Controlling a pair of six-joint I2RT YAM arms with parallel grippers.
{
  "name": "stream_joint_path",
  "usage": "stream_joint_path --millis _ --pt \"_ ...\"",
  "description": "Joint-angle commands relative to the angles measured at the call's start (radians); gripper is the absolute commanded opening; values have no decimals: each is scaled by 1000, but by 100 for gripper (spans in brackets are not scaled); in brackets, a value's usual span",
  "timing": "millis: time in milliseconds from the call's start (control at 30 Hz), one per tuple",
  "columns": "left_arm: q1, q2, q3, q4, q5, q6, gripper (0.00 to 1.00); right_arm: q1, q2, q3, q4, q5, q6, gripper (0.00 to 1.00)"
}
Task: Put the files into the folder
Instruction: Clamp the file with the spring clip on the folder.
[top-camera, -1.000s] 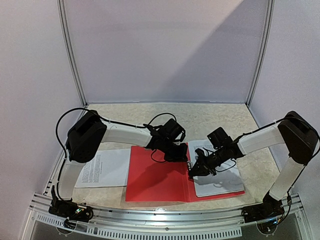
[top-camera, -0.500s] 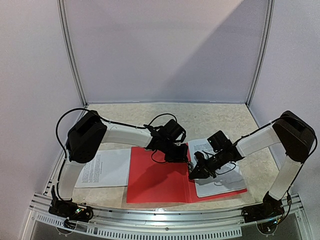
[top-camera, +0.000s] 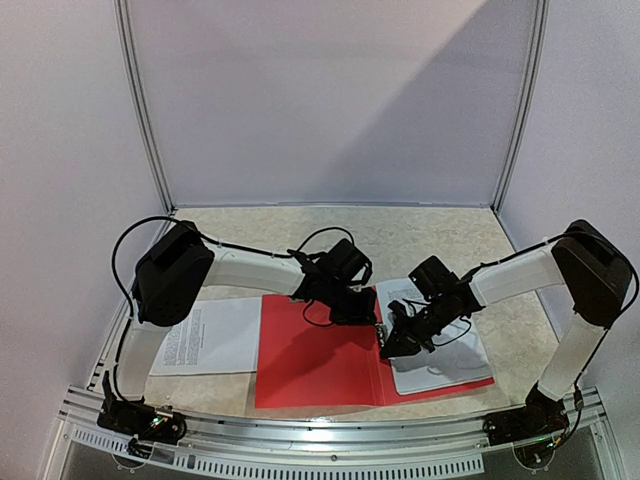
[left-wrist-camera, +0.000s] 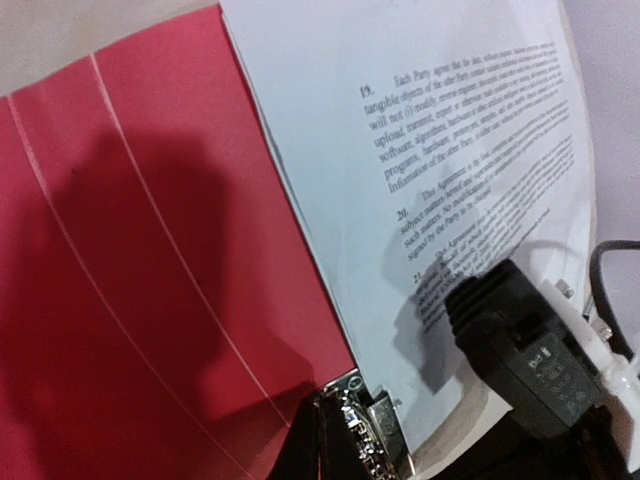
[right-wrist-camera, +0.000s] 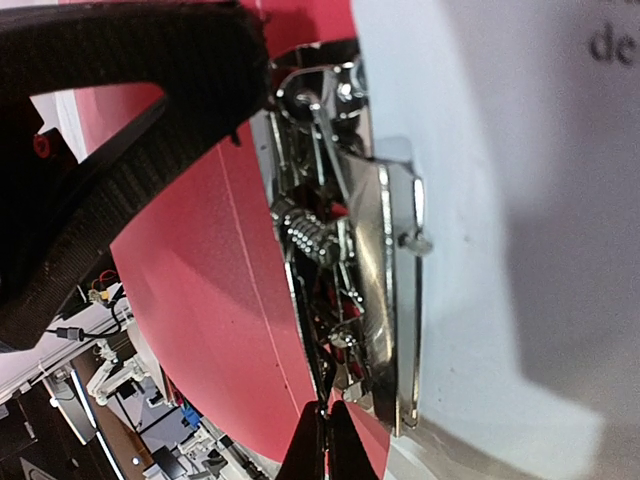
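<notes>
Where glossy red folder (top-camera: 310, 362) lies open, left hand (top-camera: 360, 314), right hand (top-camera: 388, 348) clenched near shiny metal clip (right-wrist-camera: 352, 262).

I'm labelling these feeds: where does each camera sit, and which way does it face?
Top external: above, behind the bases, looking down at table, folder, left end effector and right end effector.
Left wrist: on the left arm, looking past its fingertips at folder and files.
Right wrist: on the right arm, close on the clip, own fingertips below.
Shared: both wrists see the clip.
</notes>
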Motion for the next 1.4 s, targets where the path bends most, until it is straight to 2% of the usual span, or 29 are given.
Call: stream_joint_path --millis 0,400,467,567,633,700,1033,1367 --pt "-5 43 -62 -95 -38 -11 0 8 32 -37 -220 166 -28 0" --pt "-4 33 -81 -76 -46 -46 0 31 171 -14 -258 221 -79 0" --pt "-5 33 -82 -74 -49 -46 0 31 169 -41 -152 104 -73 0" --pt "-5 38 -86 -68 -46 -51 0 30 150 -110 109 -103 9 0" --pt "-5 37 -87 -67 -43 -52 0 30 145 -152 222 -145 100 0" --pt "-6 36 -88 -67 -43 -52 0 31 143 -152 232 -147 123 0" --pt "-4 15 -95 -73 -60 -49 0 29 76 -11 -82 -33 6 14" --pt "-4 -40 -88 -95 -92 -33 0 28 -14 50 -216 -3 28 26"
